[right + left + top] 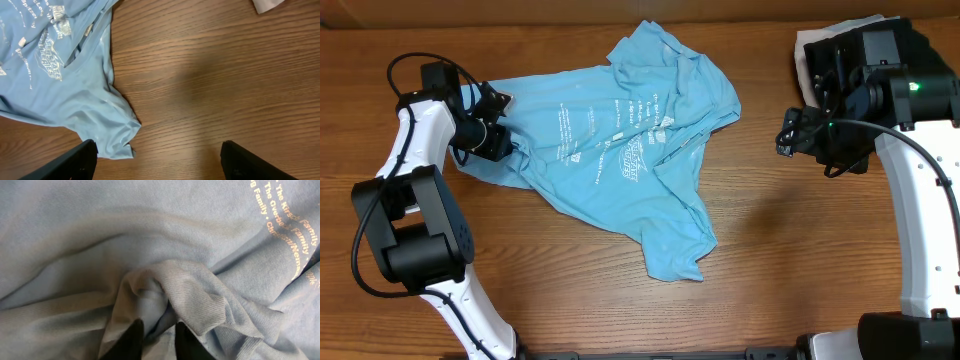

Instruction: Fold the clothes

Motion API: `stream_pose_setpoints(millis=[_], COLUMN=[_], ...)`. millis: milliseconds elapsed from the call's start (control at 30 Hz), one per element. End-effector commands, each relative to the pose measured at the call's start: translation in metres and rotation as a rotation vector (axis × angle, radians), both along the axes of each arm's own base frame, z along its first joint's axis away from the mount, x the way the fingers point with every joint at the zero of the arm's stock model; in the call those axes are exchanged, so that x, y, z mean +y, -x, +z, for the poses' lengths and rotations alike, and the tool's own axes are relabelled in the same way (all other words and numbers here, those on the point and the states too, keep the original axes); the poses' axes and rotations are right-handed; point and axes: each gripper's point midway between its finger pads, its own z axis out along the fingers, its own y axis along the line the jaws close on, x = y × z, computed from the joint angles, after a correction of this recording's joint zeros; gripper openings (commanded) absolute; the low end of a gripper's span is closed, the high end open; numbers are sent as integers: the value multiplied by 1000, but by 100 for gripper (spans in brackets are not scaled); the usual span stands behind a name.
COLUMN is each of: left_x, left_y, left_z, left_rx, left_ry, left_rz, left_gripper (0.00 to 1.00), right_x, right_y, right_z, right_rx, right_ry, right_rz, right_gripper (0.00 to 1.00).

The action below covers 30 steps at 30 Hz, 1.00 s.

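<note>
The sky-blue T-shirt [620,150] lies crumpled and partly spread on the wooden tabletop [790,260], left of the middle, with its white printed text and logo facing up. One end trails toward the near edge and the other bunches toward the far edge.

The left pincer [492,112] sits at the shirt's left edge. In its wrist view the two dark fingers [131,342] stand close together, clamped on a raised ridge of blue cloth that puckers just beyond their tips. The fabric around it is rumpled into soft folds, and printed lines of text run along the right side.

The right pincer [788,135] hangs over bare wood to the right of the shirt and touches nothing. Its fingers [75,162] are spread wide apart, and the shirt's loose lower corner lies just beside the left one. A corner of white cloth [267,5] shows at the top edge of that view, well apart from the shirt.
</note>
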Motion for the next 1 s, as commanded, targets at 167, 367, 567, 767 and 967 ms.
stream_pose_setpoints(millis=[167,367,567,767,967], left_x=[-7,-7,-7,-1,10], left_y=[8,9,8,5,-4], left_z=[-11,-15,-15,11,104], left_rx=[22,21,18,57,58], left_ry=[28,28,28,26,2], left_rz=[0,1,2,113,271], left_gripper=[22,17,4,4,4], right_x=[0,0,0,0,6], right_y=[-1,-1,-2,-2,-2], right_z=[0,1,1,1,1], right_rx=[-5,-6,-8,-9,-9], right_ry=[-6,-5,-6,-7,-39], right_rz=[1,1,1,1,9], right_gripper=[83,82,82,82,80])
